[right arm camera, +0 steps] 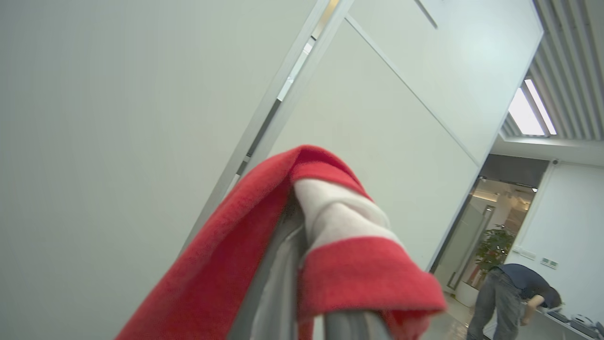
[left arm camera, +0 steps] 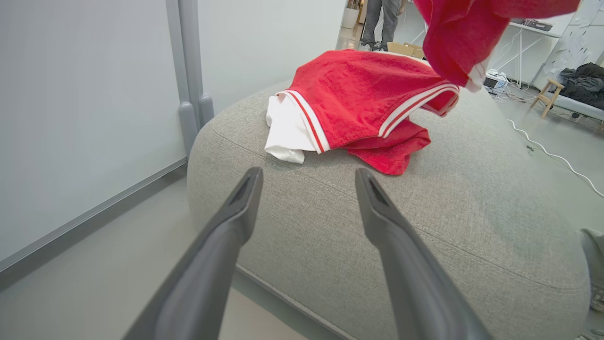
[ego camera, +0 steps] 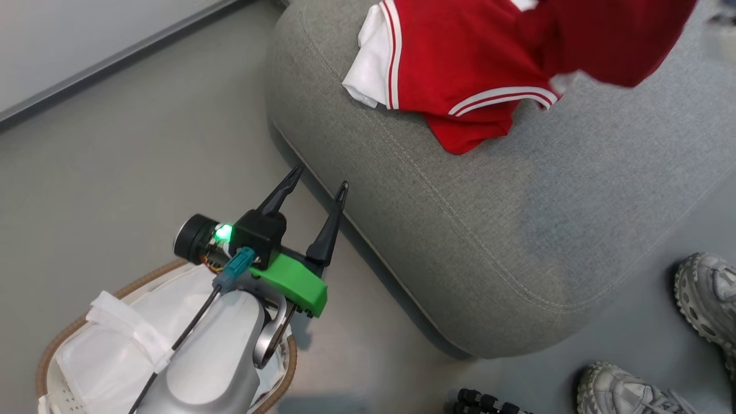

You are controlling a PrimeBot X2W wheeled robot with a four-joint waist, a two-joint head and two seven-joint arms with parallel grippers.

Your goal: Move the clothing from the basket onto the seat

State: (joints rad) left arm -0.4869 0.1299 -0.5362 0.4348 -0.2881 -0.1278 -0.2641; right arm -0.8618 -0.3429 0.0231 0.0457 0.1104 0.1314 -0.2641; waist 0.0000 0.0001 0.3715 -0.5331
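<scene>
One piece of red clothing (ego camera: 460, 63) with white panels and striped trim lies crumpled on the far part of the grey seat (ego camera: 460, 230). A second red garment (ego camera: 609, 40) hangs in the air over the seat's far right, and my right gripper (right arm camera: 295, 222) is shut on it, the cloth draped over the fingers. My left gripper (ego camera: 319, 190) stands open and empty beside the seat's near corner, above the floor. From the left wrist, its fingers (left arm camera: 240, 198) point at the seat (left arm camera: 424, 226) and the lying clothing (left arm camera: 358, 99). The basket (ego camera: 57, 339) sits at lower left, showing its white liner (ego camera: 115, 345).
A person's grey shoes (ego camera: 707, 299) stand on the floor by the seat's right front. A pale wall panel (ego camera: 86, 46) runs along the left. A person (right arm camera: 514, 293) bends over far off. A white cable (left arm camera: 552, 153) and a wooden stool (left arm camera: 549, 94) lie beyond the seat.
</scene>
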